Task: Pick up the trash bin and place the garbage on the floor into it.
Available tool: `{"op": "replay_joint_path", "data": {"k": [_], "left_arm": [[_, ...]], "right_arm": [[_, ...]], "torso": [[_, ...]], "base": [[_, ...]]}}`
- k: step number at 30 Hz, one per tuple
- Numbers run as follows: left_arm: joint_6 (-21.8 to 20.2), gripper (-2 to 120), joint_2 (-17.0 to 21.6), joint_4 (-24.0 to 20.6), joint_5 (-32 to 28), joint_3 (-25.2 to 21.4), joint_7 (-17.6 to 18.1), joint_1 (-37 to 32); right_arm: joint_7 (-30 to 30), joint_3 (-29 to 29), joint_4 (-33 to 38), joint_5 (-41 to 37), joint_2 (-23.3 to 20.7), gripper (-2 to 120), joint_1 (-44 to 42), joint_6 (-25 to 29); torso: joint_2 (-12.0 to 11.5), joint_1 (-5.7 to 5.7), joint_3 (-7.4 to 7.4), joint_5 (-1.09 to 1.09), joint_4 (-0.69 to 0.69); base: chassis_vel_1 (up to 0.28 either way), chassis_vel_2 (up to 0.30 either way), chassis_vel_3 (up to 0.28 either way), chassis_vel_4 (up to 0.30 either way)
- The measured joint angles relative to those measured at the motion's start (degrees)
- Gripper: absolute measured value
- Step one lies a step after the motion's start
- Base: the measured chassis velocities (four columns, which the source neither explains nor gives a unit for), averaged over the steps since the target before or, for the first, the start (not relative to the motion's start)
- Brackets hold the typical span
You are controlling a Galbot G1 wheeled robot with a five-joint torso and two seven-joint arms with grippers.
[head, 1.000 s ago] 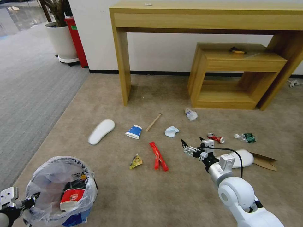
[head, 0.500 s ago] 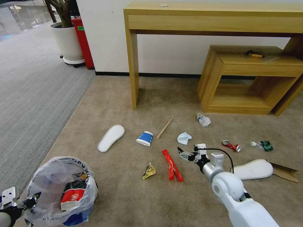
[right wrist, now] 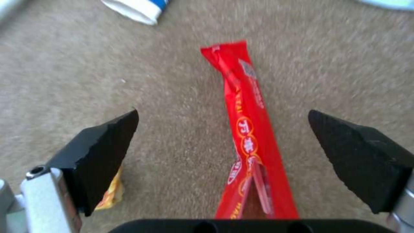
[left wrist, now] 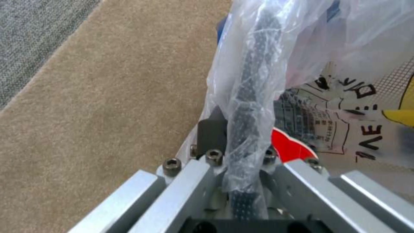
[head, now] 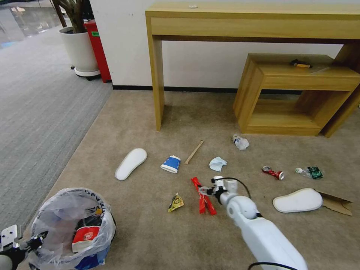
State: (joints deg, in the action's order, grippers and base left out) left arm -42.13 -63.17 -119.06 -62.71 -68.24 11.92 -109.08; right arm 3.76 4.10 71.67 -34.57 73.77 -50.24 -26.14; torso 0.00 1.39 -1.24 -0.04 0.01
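Observation:
The trash bin (head: 71,228), black with a clear bag, sits at the near left with a red cup (head: 85,236) inside. My left gripper (head: 28,243) is shut on its bagged rim (left wrist: 250,129). My right gripper (head: 202,190) hangs open just above the long red wrapper (head: 204,198), which lies between its fingers (right wrist: 103,149) on the beige floor (head: 150,232). Other garbage lies around: a yellow wrapper (head: 175,202), a blue cup (head: 171,164), a stick (head: 194,152), a mask (head: 218,164), two white insoles (head: 131,164) (head: 298,200), and a red can (head: 273,173).
A tall wooden table (head: 155,75) and a low wooden shelf (head: 300,78) with a yellow-black tool (head: 300,64) stand against the far wall. A white plant pot (head: 80,52) is at the far left beside grey ribbed carpet (head: 37,105). Cardboard (head: 337,204) lies at the right.
My right gripper has moved left and down, from beside the mask to over the red wrapper. The head camera shifted slightly. My left gripper still holds the bin.

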Motion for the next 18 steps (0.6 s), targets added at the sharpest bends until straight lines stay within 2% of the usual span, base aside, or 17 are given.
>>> {"op": "replay_joint_path", "data": {"k": [15, 17, 18], "left_arm": [[0.0, 0, 0.34, 1.47, -0.12, -0.19, -0.26, 0.51], [0.0, 0, 0.6, 1.78, -0.22, -0.21, -0.28, 0.55], [0.0, 0, 0.6, 1.78, -0.22, -0.21, -0.28, 0.55]], "right_arm": [[-0.7, -0.08, -14.92, 3.84, 4.76, 98, 6.56, 1.6], [-1.14, -0.01, -16.69, 4.52, 5.27, 90, 7.22, 2.12], [-1.14, -0.01, -16.69, 4.52, 5.27, 90, 7.22, 2.12]], "torso": [[0.0, 0.0, 0.0, 0.01, -0.01], [0.0, 0.0, 0.0, 0.01, -0.01], [0.0, 0.0, 0.0, 0.01, -0.01]], "base": [[0.0, 0.0, 0.0, 0.0], [0.0, 0.0, 0.0, 0.0], [0.0, 0.0, 0.0, 0.0]]}}
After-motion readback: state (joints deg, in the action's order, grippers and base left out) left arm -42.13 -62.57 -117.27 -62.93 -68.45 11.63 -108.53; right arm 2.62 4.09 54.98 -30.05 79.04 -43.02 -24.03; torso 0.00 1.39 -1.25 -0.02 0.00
